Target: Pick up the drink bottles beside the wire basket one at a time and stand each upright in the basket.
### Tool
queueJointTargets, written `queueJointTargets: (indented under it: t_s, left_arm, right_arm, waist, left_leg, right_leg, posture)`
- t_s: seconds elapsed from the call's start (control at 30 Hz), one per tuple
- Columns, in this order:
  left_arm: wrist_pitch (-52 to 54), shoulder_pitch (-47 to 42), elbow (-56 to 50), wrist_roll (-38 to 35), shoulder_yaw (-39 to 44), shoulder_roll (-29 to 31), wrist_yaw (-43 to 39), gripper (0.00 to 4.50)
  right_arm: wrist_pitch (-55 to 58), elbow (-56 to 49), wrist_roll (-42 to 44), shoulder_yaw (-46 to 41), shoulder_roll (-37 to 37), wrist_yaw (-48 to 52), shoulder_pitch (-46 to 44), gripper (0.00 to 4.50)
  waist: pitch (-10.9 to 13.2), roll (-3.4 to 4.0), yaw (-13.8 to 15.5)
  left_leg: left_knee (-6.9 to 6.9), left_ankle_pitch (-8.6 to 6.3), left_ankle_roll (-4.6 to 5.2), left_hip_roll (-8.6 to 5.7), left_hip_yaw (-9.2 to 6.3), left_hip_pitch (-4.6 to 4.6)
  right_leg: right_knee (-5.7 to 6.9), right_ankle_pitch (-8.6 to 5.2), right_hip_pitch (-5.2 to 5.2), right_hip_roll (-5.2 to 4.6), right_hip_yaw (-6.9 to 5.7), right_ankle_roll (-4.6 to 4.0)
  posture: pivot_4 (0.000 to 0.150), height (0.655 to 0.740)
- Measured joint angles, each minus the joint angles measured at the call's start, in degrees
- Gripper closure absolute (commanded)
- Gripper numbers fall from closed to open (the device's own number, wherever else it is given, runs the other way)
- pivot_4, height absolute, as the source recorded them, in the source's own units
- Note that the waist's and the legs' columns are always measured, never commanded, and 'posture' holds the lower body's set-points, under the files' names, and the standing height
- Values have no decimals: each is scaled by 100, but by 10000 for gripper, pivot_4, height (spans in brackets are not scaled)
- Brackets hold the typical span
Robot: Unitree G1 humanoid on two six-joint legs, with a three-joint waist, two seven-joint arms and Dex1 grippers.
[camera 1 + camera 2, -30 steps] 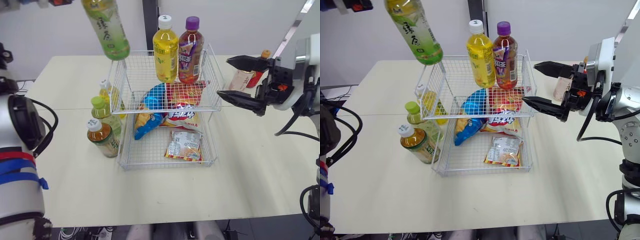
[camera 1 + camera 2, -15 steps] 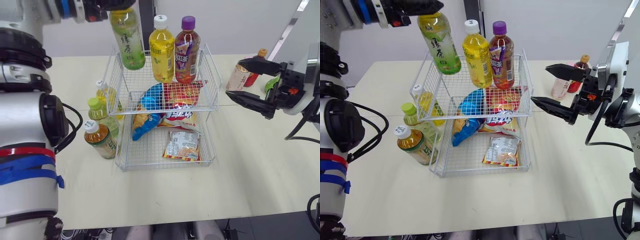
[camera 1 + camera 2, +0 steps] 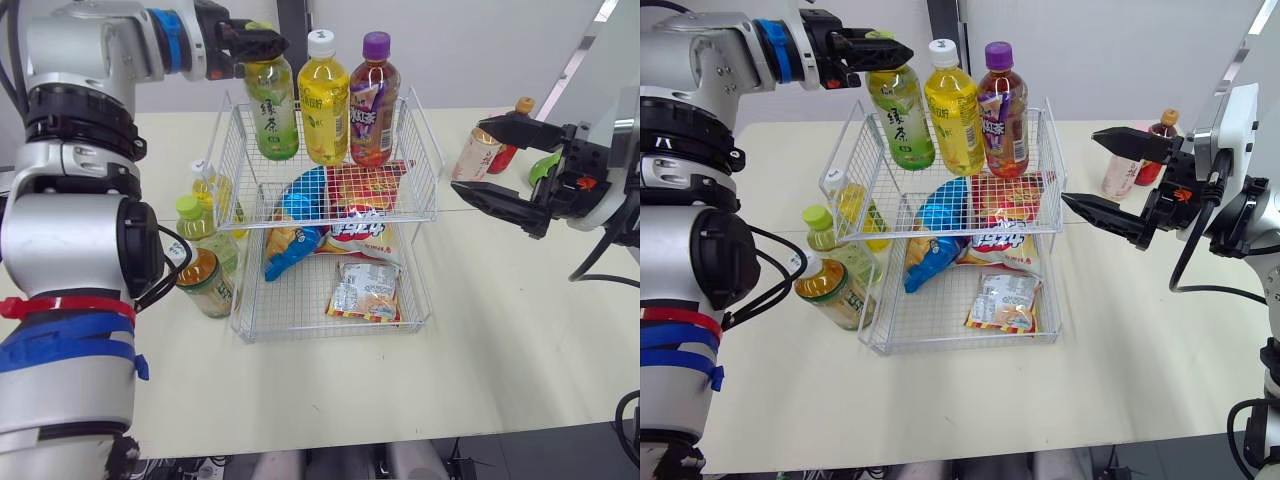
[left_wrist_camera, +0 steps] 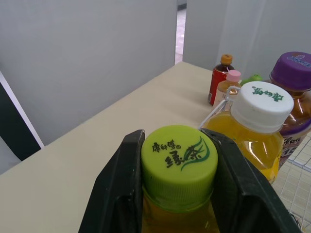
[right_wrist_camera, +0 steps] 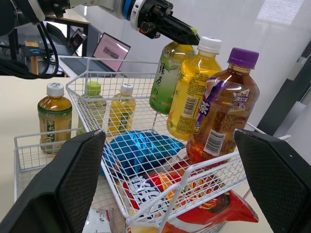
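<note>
At the left side of the table (image 3: 300, 400), three drink bottles stand upright in a row just outside the left wall of the wire basket (image 3: 330, 335). They are a brown tea bottle (image 3: 205, 283) nearest the front edge, a green-capped bottle (image 3: 215, 245) behind it, and a white-capped yellow bottle (image 3: 210, 190) farthest back.

The left gripper (image 4: 179, 141) reaches in from the left above the basket's top shelf. Its black fingers (image 4: 121, 184) are clamped on either side of the green cap (image 4: 179, 158) of a green tea bottle (image 3: 272, 110). That bottle hangs inside the top shelf at its rear left corner, leaning a little, with its base down at the level of the wire floor. I cannot tell whether it rests there.

Just beside it on the same shelf stand a yellow drink bottle (image 3: 325, 100) with a white cap and, to the right of that, a brown drink bottle (image 3: 372, 100) with a purple cap. Both are upright against the rear wall.

Below, a blue snack bag (image 3: 300, 215) and a red snack bag (image 3: 365, 185) lean in the basket, and a small flat packet (image 3: 367, 290) lies on the bottom floor.

To the right of the basket, the right gripper (image 3: 1080, 167) hovers above the table. Its two fingers are spread wide apart, hold nothing, and point toward the basket's right wall. Behind it, near the table's far right corner, stand a pale bottle (image 3: 1118, 178) and a red bottle (image 3: 1160, 140) with an orange cap, close together.
</note>
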Motion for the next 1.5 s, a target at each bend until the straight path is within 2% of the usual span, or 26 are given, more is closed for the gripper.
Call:
queueJointTargets:
  t_s: [0.07,0.13,0.4,0.43,0.77,0.9,1.07,1.2,1.27,1.4,1.47,1.5]
  left_arm:
    - [-21,0,3,4,11,-6,20,31357]
    - [-116,0,74,12,26,-18,67,24169]
    - [-212,-2,97,13,111,8,-140,1743]
    - [-209,-2,94,13,111,21,-165,472]
    - [211,-20,-497,-21,282,621,-260,472]
    - [476,135,-1050,-136,400,988,-364,472]
    - [888,1095,-2207,-519,813,1640,-514,472]
    - [1548,2112,-3536,-1054,1151,2399,-900,472]
    - [1866,2477,-4072,-1310,1376,2579,-906,472]
    - [2681,4123,-5194,-1857,2345,3236,-960,472]
    - [2913,5177,-5660,-1958,2842,3370,-1134,472]
    - [3115,5979,-6099,-2035,3334,3360,-1168,472]
  right_arm:
    - [6,-2,1,0,0,-19,7,0]
    - [8,-13,2,-1,-2,-41,28,0]
    - [8,-94,5,-7,-6,-75,128,0]
    - [9,-95,5,-7,-6,-86,128,0]
    - [83,-106,79,-7,-7,-179,99,0]
    - [83,-85,77,15,-9,-168,51,0]
    - [65,-18,76,58,-40,-37,-85,0]
    - [41,194,68,237,-45,213,-263,0]
    - [-10,255,72,288,-47,398,-338,0]
    - [-66,391,130,685,-22,1032,-676,0]
    - [-92,439,125,800,-4,1241,-771,0]
    - [-124,514,97,951,25,1368,-874,0]
  waist:
    - [0,0,0]
    - [0,0,1]
    - [0,0,-1]
    - [0,0,-2]
    - [0,0,-16]
    - [-1,2,-16]
    - [0,4,-32]
    - [0,5,-36]
    - [0,5,-17]
    - [-1,8,-26]
    - [-1,10,-26]
    - [-1,11,-27]
  left_leg:
    - [0,0,0,0,0,0]
    - [0,0,0,0,0,0]
    - [2,0,0,0,3,0]
    - [2,0,0,0,3,0]
    - [2,0,0,2,-4,1]
    - [1,0,0,2,-6,2]
    - [2,0,0,12,-8,6]
    - [1,0,0,15,-1,6]
    - [3,0,0,19,-4,6]
    - [1,0,0,28,8,20]
    - [-5,0,0,37,18,28]
    - [-7,-1,0,45,19,31]
  right_leg:
    - [0,0,0,0,0,0]
    - [0,0,0,0,0,0]
    - [1,0,2,0,-1,0]
    - [1,0,2,0,-1,0]
    - [1,0,2,0,1,0]
    - [2,0,2,1,2,0]
    - [3,0,1,7,8,0]
    - [1,0,-2,8,14,-1]
    - [1,0,2,11,10,-1]
    - [0,1,9,14,18,-1]
    - [1,1,10,18,23,-3]
    - [-3,2,11,22,23,-6]
  posture:
    - [1500,7400]
    - [1500,7400]
    - [1500,7400]
    - [1500,7400]
    - [1500,7400]
    - [1500,7400]
    - [1500,7400]
    - [1500,7400]
    - [1500,7400]
    - [1500,7400]
    - [1500,7400]
    - [1500,7400]
